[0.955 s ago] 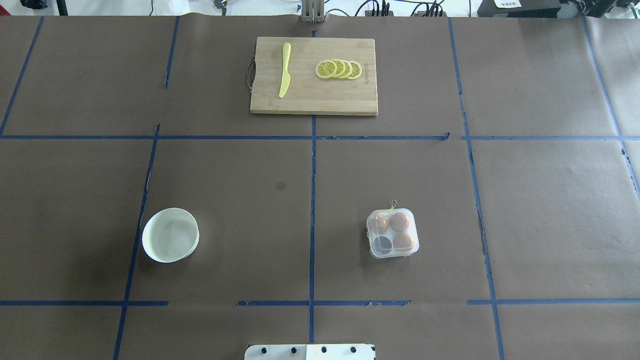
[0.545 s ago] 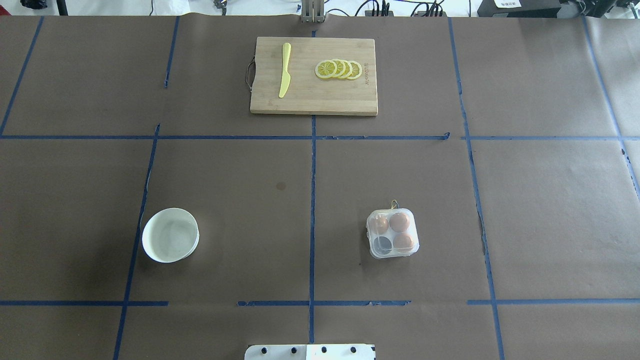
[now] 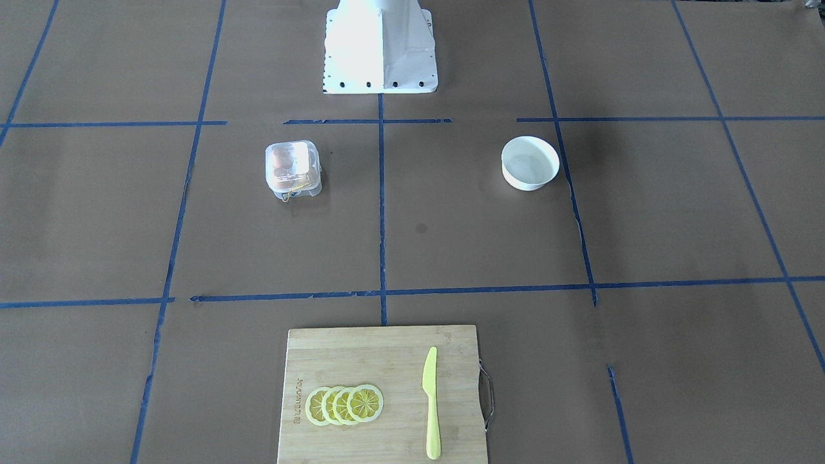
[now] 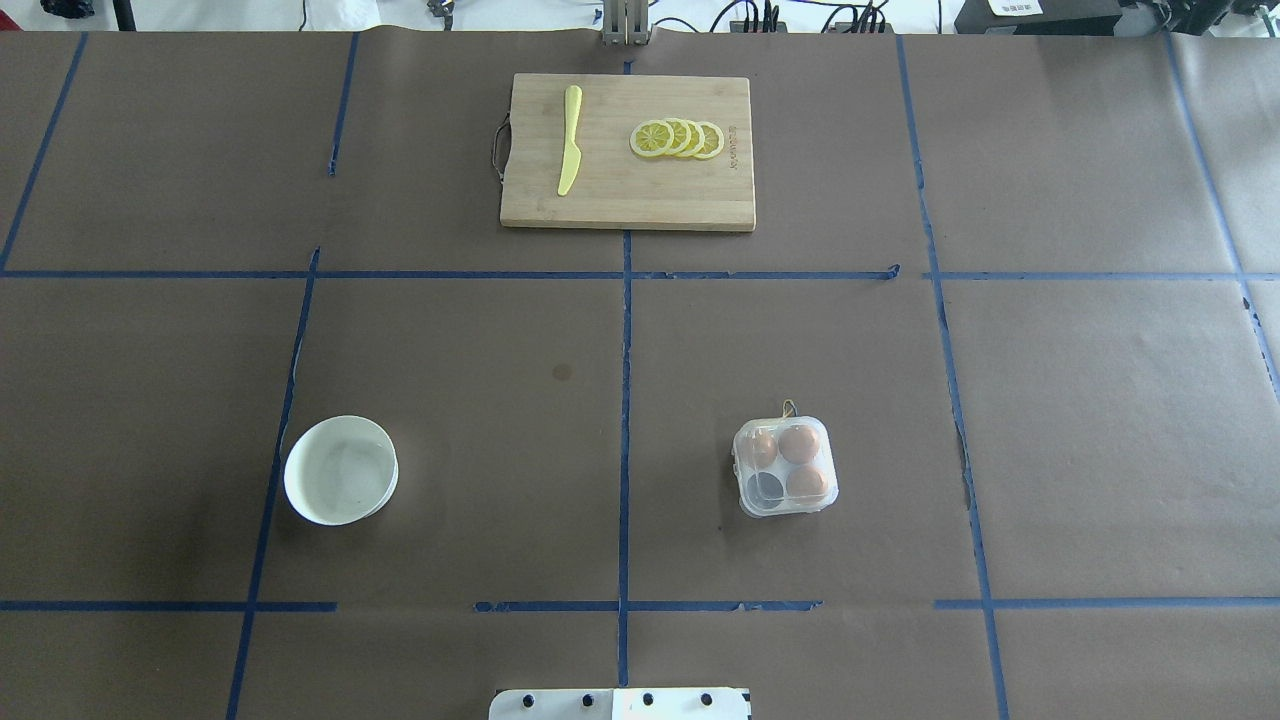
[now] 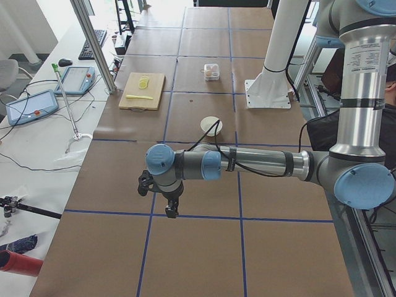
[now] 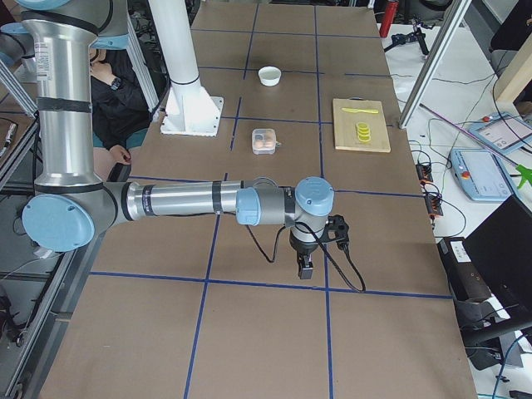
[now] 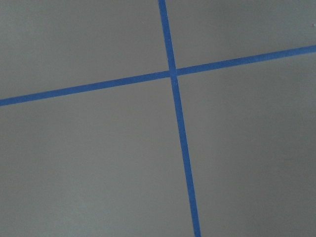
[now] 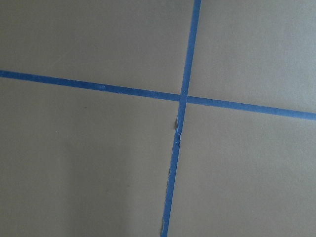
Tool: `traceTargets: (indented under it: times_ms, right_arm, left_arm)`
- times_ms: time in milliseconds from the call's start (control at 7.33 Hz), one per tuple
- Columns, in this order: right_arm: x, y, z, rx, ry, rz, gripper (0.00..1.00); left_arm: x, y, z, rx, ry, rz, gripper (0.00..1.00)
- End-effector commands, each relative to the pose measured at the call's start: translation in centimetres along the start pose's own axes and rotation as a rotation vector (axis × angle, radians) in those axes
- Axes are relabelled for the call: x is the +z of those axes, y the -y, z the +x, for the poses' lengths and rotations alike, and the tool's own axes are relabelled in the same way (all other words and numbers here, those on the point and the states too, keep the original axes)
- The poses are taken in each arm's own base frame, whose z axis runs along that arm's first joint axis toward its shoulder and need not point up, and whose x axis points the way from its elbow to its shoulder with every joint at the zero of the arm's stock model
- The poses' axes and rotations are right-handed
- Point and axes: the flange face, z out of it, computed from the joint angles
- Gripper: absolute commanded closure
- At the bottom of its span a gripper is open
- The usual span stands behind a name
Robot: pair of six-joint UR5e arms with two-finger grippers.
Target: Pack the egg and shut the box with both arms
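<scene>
The clear four-cell egg box [image 4: 766,489] sits on the table right of the centre line; it also shows in the front-facing view [image 3: 303,188]. Three tan-brown eggs lie in it, one of them at the far right cell [image 4: 799,443]; the near left cell holds none. Its clear lid looks down over the cells. The left gripper [image 5: 171,210] hangs over the table's left end, far from the box. The right gripper [image 6: 305,268] hangs over the right end. I cannot tell whether either is open or shut. Both wrist views show only brown paper and blue tape.
A white bowl [image 4: 290,482] stands left of centre. A wooden cutting board [image 4: 620,200] at the far side carries a yellow knife [image 4: 570,140] and lemon slices [image 4: 678,138]. The white base block [image 4: 620,703] is at the near edge.
</scene>
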Motion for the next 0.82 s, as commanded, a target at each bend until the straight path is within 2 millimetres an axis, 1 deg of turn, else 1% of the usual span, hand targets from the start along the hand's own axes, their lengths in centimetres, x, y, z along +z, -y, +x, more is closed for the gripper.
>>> traceTargets:
  times_ms: [0,136,273,409,545,682]
  right_arm:
    - [0.3,-0.4,1.5,0.032,0.002,-0.008,0.0]
    - [0.7,-0.7,2.8,0.058,0.002,-0.013,0.0]
    - [1.0,-0.9,3.5,0.071,0.003,-0.016,0.0]
    - [0.4,-0.9,3.9,0.08,0.0,-0.003,0.0]
    - [-0.1,-1.3,4.7,0.096,0.001,0.008,0.0]
    - [-0.6,-1.6,4.9,0.104,0.015,0.019,0.0]
  left_arm:
    - [-0.1,0.1,0.3,-0.082,-0.02,0.004,0.0]
    - [-0.2,0.2,0.2,-0.078,-0.016,0.006,0.0]
    - [-0.3,0.2,0.4,-0.071,-0.011,0.01,0.0]
    - [-0.4,0.3,0.5,-0.063,-0.006,0.014,0.0]
    - [-0.5,0.4,0.5,-0.061,-0.006,0.016,0.0]
    - [-0.7,0.6,0.6,-0.059,-0.006,0.02,0.0]
